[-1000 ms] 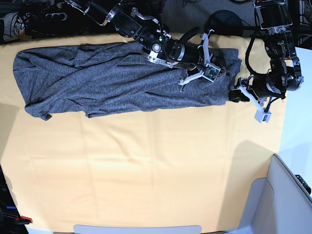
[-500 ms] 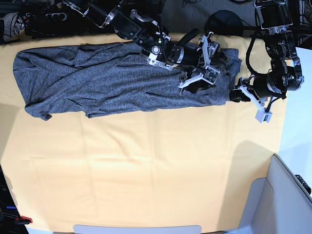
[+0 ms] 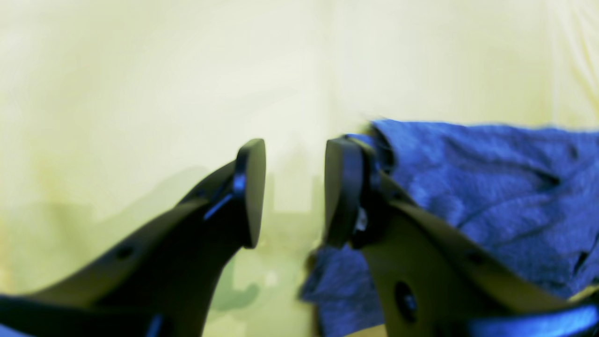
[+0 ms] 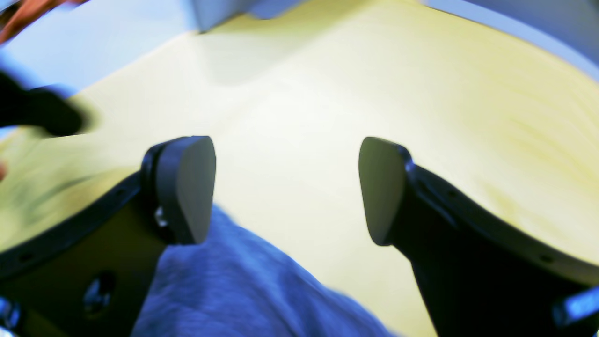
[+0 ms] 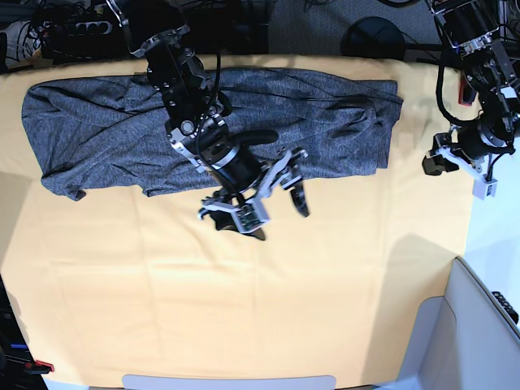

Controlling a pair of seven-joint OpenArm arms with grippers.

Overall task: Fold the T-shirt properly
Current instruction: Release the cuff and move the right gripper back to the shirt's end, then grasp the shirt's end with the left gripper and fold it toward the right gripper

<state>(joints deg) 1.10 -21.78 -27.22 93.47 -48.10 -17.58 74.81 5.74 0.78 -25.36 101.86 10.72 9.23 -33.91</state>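
Observation:
The grey T-shirt (image 5: 122, 130) lies as a long folded band along the far side of the yellow table cloth (image 5: 244, 309). My right gripper (image 5: 276, 213) is open and empty, just off the shirt's near edge, over bare cloth. In the right wrist view the gripper (image 4: 288, 187) is wide open, with shirt fabric (image 4: 243, 290), tinted blue, below its left finger. My left gripper (image 5: 431, 162) is off the shirt's right end. In the left wrist view the gripper (image 3: 292, 187) has a narrow gap and holds nothing; the shirt's edge (image 3: 491, 187) lies beside its right finger.
A grey-white bin (image 5: 475, 333) stands at the front right corner. Dark gear and cables (image 5: 81, 28) line the far edge. A round black base (image 5: 374, 36) sits behind the shirt's right end. A white surface (image 5: 496, 236) borders the cloth on the right.
My right arm has swung off the shirt's right end to the near side, mid-table, gripper open. My left gripper has drawn back to the right. The shirt's right end now lies flat.

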